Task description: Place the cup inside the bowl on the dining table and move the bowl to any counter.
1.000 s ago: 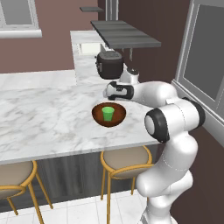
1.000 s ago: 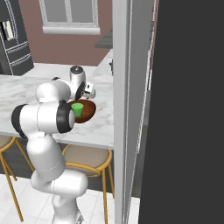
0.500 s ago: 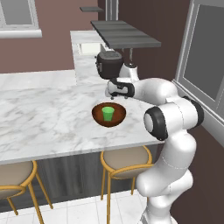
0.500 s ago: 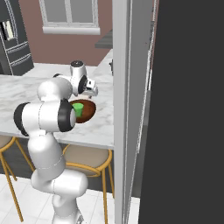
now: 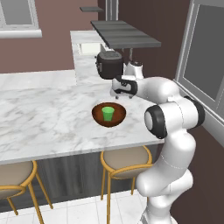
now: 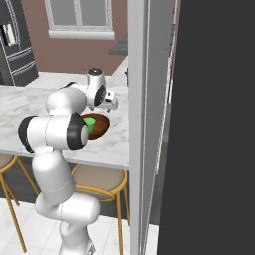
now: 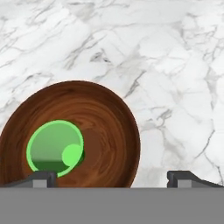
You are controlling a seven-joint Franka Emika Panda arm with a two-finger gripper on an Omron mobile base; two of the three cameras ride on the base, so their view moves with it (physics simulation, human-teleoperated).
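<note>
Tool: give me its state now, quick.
Tool: open, holding nothing; it is above the table, with the cup standing in the bowl below.

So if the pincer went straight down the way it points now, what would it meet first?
Probably the bowl's right rim or the dining table just beside it. The open pincer looks down over that edge, with the cup off to one side. Depth is unclear.
</note>
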